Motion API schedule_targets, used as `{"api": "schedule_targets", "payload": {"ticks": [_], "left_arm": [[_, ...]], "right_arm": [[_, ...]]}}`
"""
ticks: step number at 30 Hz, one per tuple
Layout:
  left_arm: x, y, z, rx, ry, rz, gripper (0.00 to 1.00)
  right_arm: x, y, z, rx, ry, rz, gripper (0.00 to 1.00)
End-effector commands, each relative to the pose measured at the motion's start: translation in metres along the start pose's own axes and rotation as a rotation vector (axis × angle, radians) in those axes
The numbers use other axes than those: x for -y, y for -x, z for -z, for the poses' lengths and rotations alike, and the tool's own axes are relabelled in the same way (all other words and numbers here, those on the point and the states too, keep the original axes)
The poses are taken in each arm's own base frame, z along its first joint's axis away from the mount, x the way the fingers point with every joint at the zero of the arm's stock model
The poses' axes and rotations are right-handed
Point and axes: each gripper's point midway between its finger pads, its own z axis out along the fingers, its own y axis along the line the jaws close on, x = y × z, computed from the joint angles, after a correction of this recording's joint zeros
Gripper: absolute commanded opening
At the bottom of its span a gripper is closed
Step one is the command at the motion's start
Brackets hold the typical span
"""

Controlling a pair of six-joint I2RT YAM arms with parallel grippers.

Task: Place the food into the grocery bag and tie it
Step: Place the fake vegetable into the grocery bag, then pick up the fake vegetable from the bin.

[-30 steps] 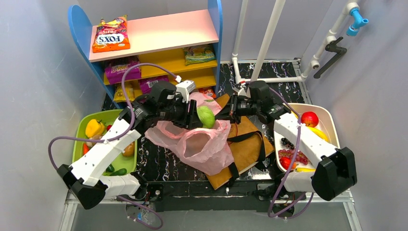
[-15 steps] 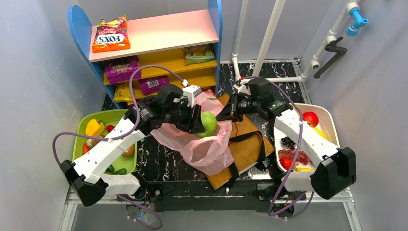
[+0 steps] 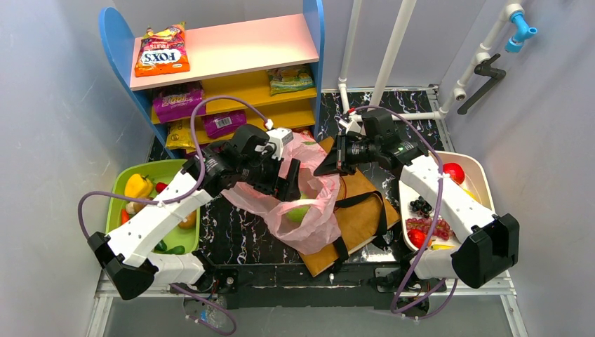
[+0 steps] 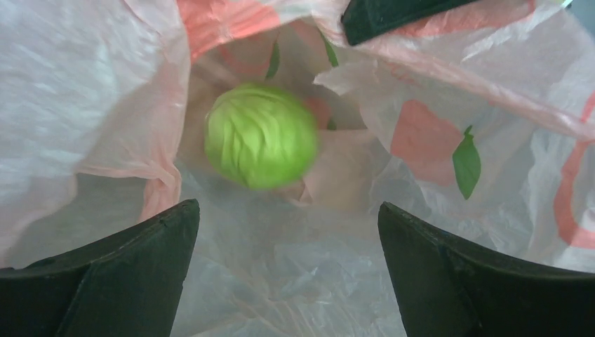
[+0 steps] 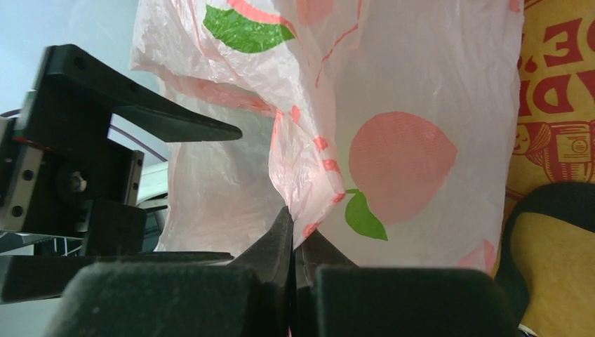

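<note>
The pink grocery bag [image 3: 312,226] lies mouth up on the brown paper bag. A light green round vegetable [image 3: 297,213] sits inside it; the left wrist view shows this vegetable [image 4: 261,135] blurred, deep among the bag's folds [image 4: 91,91]. My left gripper [image 3: 289,184] hovers over the bag mouth, and in its wrist view the left gripper [image 4: 288,205] is open with nothing between the fingers. My right gripper [image 3: 326,167] is at the bag's far right rim. In its own view the right gripper [image 5: 295,228] is shut on a pinch of the bag's pink edge [image 5: 309,182].
A brown paper bag [image 3: 361,203] with black straps lies under the pink one. A green tray [image 3: 151,167] at left holds a yellow pepper [image 3: 137,186] and other vegetables. A white tray [image 3: 471,160] at right holds fruit. The shelf [image 3: 238,42] behind carries snack packets.
The left gripper stayed over the bag mouth and opened; the green vegetable it held has dropped into the bag. The right gripper kept its hold on the rim.
</note>
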Motion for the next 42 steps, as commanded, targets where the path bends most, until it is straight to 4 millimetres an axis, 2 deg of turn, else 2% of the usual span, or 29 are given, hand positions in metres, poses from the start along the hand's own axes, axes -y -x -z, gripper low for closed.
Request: {"api": "schedule_targets", "payload": {"ticks": [1, 6, 11, 16, 22, 25, 28, 35, 38, 42], "left_arm": [[-0.001, 0.021, 0.014, 0.073, 0.048, -0.011, 0.98], [-0.015, 0.036, 0.029, 0.148, 0.158, 0.025, 0.98], [-0.033, 0.048, 0.061, 0.268, 0.281, 0.060, 0.98], [-0.059, 0.045, 0.097, 0.346, 0.446, 0.095, 0.98], [-0.093, 0.034, 0.127, 0.422, 0.605, 0.130, 0.98], [-0.117, 0.021, 0.135, 0.399, 0.706, 0.181, 0.98], [-0.150, 0.001, 0.145, 0.357, 0.825, 0.307, 0.98], [-0.226, -0.059, 0.193, 0.315, 1.282, 0.547, 0.98], [-0.244, -0.074, 0.209, 0.382, 1.456, 0.572, 0.98], [-0.259, -0.092, 0.215, 0.376, 1.575, 0.616, 0.98]], "right_arm": [[-0.013, 0.005, 0.007, 0.011, 0.024, 0.058, 0.01], [-0.013, 0.004, 0.008, 0.011, 0.023, 0.062, 0.01], [-0.011, 0.002, 0.009, 0.009, 0.016, 0.067, 0.01], [-0.011, 0.002, 0.008, 0.005, 0.015, 0.071, 0.01], [-0.011, 0.001, 0.009, 0.002, 0.017, 0.075, 0.01], [-0.011, 0.000, 0.009, 0.000, 0.016, 0.072, 0.01], [-0.011, 0.000, 0.010, -0.001, 0.018, 0.074, 0.01], [-0.010, -0.002, 0.011, 0.002, 0.015, 0.077, 0.01], [-0.009, -0.003, 0.009, -0.005, 0.019, 0.071, 0.01], [-0.008, -0.003, 0.007, -0.009, 0.026, 0.062, 0.01]]}}
